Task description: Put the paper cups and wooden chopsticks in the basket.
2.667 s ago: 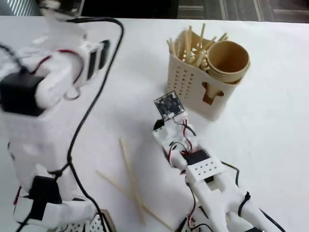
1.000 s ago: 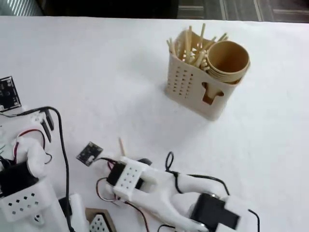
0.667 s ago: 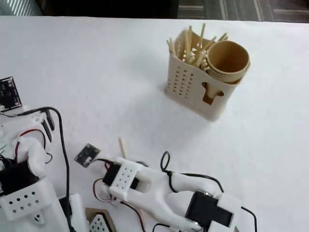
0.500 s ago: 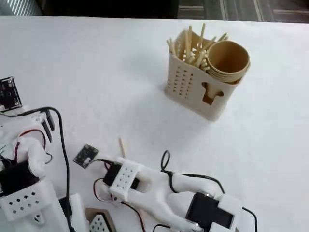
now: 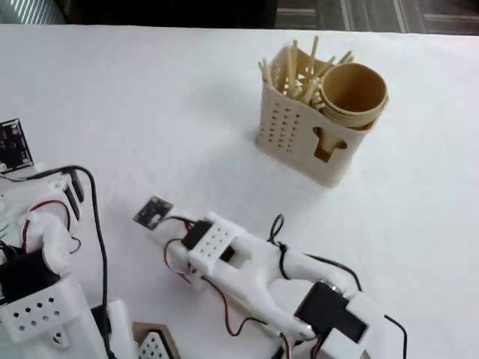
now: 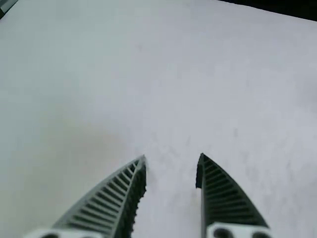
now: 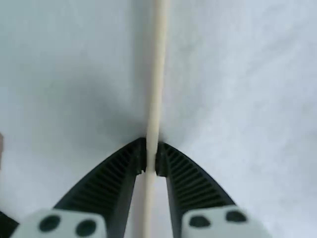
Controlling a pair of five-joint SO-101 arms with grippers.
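Observation:
A single wooden chopstick [image 7: 156, 69] lies along the white table, and my right gripper [image 7: 150, 154] is shut on its near end. From above, the right arm [image 5: 224, 250] stretches low across the front middle of the table, covering its own gripper and the chopstick. My left gripper [image 6: 172, 158] hangs open over bare tabletop with nothing between its fingers. The left arm [image 5: 37, 254] sits at the front left corner. The cream perforated basket [image 5: 288, 123] stands at the back right, holding stacked paper cups [image 5: 353, 90] and several chopsticks [image 5: 296, 71].
The white table [image 5: 150, 112] runs wide between the arms and the basket. Black and red cables [image 5: 97, 224] trail from both arms near the front edge. A dark background edge lies behind the basket.
The right arm came from beside the basket down to the front, then shifted right and back in the last half second. The chopstick tip beside its wrist is now covered. The left arm folded into the front left corner.

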